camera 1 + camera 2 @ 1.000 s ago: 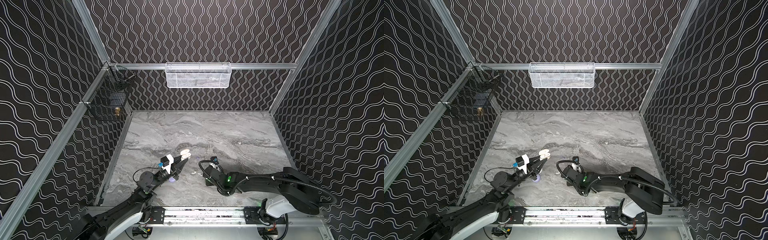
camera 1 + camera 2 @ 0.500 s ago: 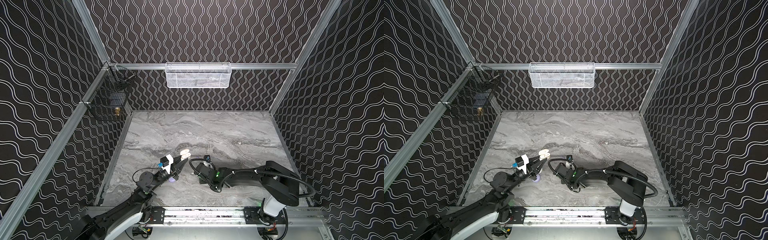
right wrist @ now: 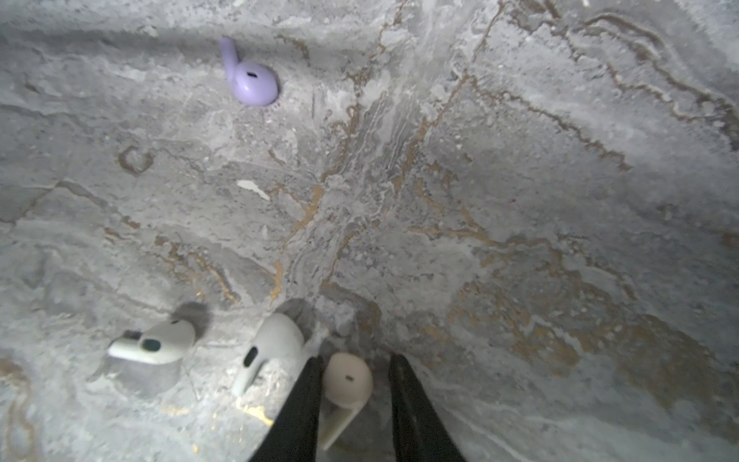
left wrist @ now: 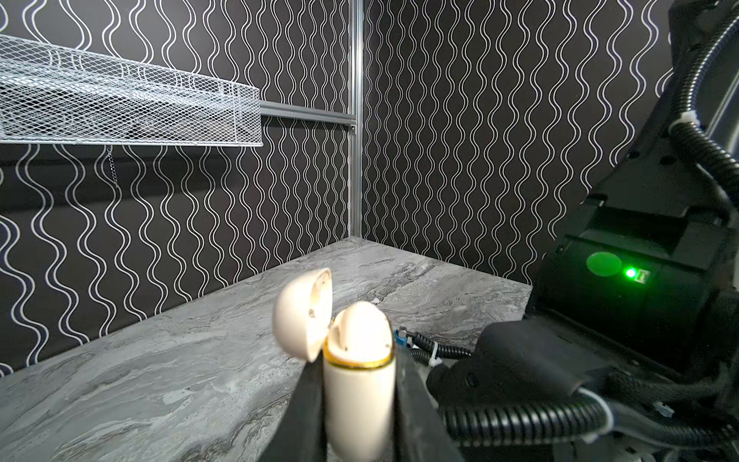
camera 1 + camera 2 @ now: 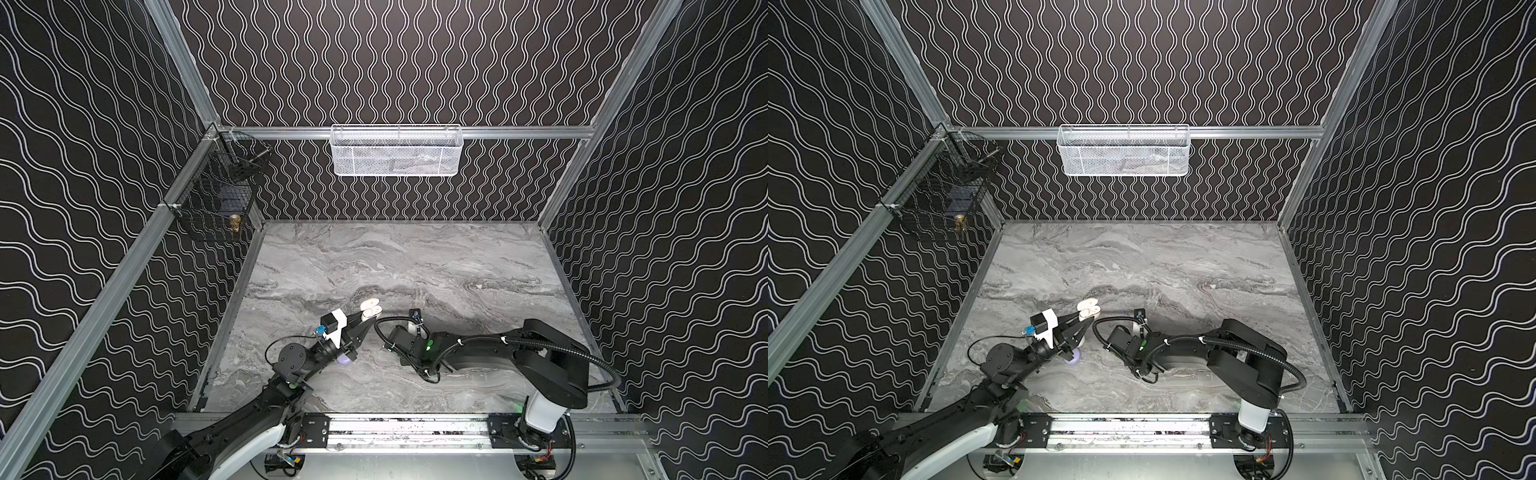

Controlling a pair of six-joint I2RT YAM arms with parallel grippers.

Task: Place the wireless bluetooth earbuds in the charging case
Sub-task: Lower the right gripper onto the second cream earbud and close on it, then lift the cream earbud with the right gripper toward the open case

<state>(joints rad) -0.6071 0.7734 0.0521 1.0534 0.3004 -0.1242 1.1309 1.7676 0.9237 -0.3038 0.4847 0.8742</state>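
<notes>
My left gripper is shut on a cream charging case, held upright with its lid hinged open. Both top views show this case left of centre near the front. My right gripper points down at the table, its jaws open on either side of a cream earbud. One finger touches the earbud and a gap shows on the other side. Two white earbuds lie beside it and a lavender earbud lies farther off. In both top views the right wrist hides those fingers.
A lavender rounded thing lies on the table, mostly hidden under my left gripper. The right arm's wrist sits close beside the held case. A white mesh basket hangs on the back wall and a black wire basket on the left wall.
The right arm has moved a little to the left, close to the left gripper. The left arm holds the open case where it was.
</notes>
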